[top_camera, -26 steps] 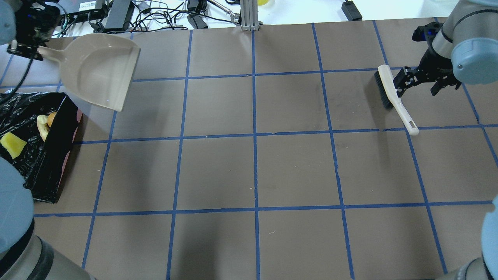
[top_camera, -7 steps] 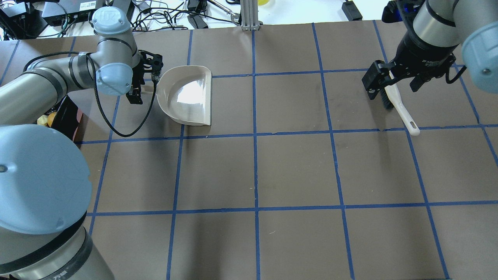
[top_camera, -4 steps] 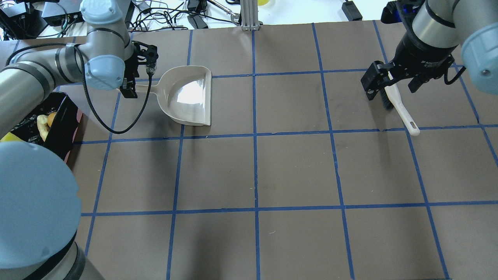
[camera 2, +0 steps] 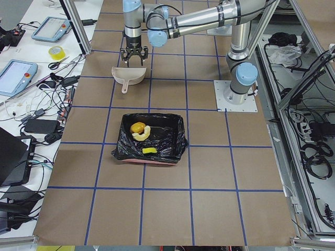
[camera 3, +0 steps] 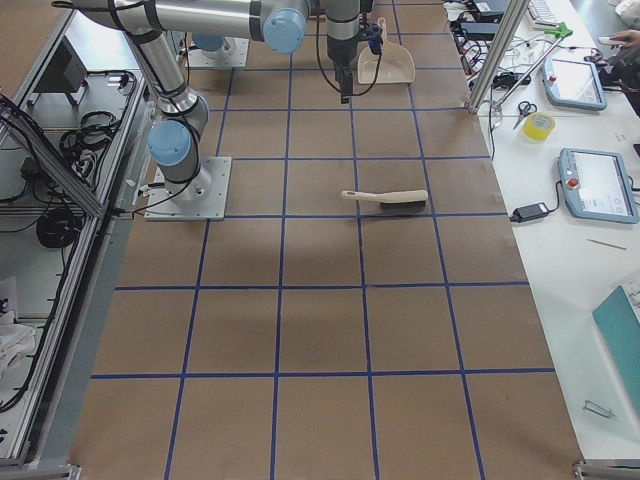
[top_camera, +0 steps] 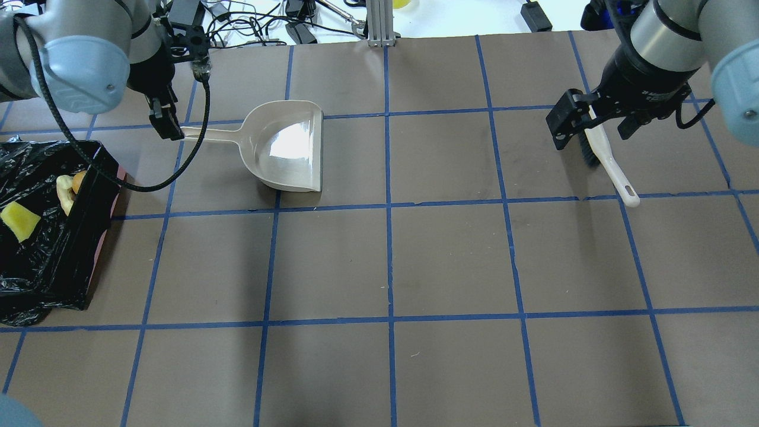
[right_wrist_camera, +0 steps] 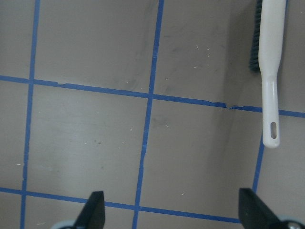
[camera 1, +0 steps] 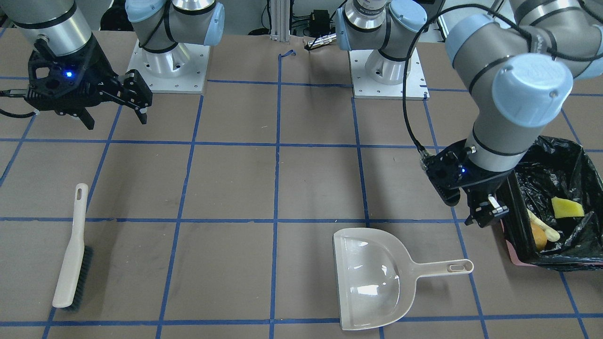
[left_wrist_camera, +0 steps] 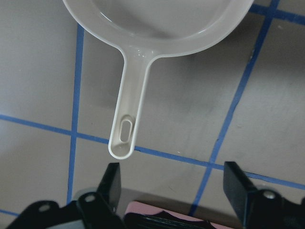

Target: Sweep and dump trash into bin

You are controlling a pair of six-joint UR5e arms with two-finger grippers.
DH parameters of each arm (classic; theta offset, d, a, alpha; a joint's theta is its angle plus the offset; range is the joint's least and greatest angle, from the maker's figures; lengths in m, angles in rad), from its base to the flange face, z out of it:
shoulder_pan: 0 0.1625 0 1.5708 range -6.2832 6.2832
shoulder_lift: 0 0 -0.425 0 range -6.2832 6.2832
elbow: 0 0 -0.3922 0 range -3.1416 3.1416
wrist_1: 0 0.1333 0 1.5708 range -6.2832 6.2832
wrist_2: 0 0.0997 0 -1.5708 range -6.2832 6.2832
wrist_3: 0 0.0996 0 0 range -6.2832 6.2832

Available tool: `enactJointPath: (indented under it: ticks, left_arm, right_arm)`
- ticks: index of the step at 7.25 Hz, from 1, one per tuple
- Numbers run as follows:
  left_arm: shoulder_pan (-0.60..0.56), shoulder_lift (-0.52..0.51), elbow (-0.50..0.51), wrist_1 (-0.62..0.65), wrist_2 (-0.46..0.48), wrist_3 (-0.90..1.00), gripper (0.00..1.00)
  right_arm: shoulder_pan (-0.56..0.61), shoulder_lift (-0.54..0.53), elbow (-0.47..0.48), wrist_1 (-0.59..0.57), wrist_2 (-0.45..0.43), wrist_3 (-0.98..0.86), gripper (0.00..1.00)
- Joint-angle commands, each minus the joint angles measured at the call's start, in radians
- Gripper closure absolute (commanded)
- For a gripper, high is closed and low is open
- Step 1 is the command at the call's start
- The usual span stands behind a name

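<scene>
The bin (top_camera: 89, 237), lined with a black bag, stands at the table's left edge and also shows in the front view (camera 1: 579, 155). In it lie the yellow wedge (top_camera: 19, 220), the tan croissant (top_camera: 64, 193) and the golden-brown lump (top_camera: 78, 181). The beige dustpan (top_camera: 284, 148) lies flat on the table. My left gripper (top_camera: 166, 121) is open and empty, just off the end of the dustpan's handle (left_wrist_camera: 131, 105). My right gripper (top_camera: 593, 127) is open and empty, raised above the white brush (top_camera: 605, 157), which lies on the table.
Cables and electronics (top_camera: 237, 24) lie beyond the table's far edge. A metal post (top_camera: 379, 24) stands at the far middle. The brown, blue-taped table (top_camera: 391, 267) stretches between the dustpan and the brush.
The left gripper carried the dustpan from beside the bin to the table, let go of its handle and drew back towards the far left. The right gripper rose well up over the brush.
</scene>
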Motion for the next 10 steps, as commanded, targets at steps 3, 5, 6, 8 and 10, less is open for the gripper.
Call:
enactJointPath:
  ticks: [3,5,6,8,10]
  left_arm:
    - [-0.009,0.158,-0.021,-0.143,-0.033,-0.191,0.19]
    - [-0.009,0.201,-0.020,-0.232,-0.036,-0.490,0.14]
    - [-0.009,0.214,-0.021,-0.246,-0.041,-0.630,0.08]
    - [-0.009,0.228,-0.011,-0.315,-0.127,-0.957,0.00]
    - [-0.009,0.223,-0.003,-0.314,-0.190,-1.226,0.00]
  right_arm:
    - [0.009,-0.008,-0.003,0.016,0.038,0.050,0.00]
    - [0.087,0.001,-0.005,0.015,-0.062,0.050,0.00]
    - [0.087,-0.001,-0.005,0.015,-0.061,0.050,0.00]
    - [0.086,-0.002,-0.005,0.016,-0.067,0.050,0.00]
    - [0.084,-0.001,-0.005,0.026,-0.066,0.050,0.00]
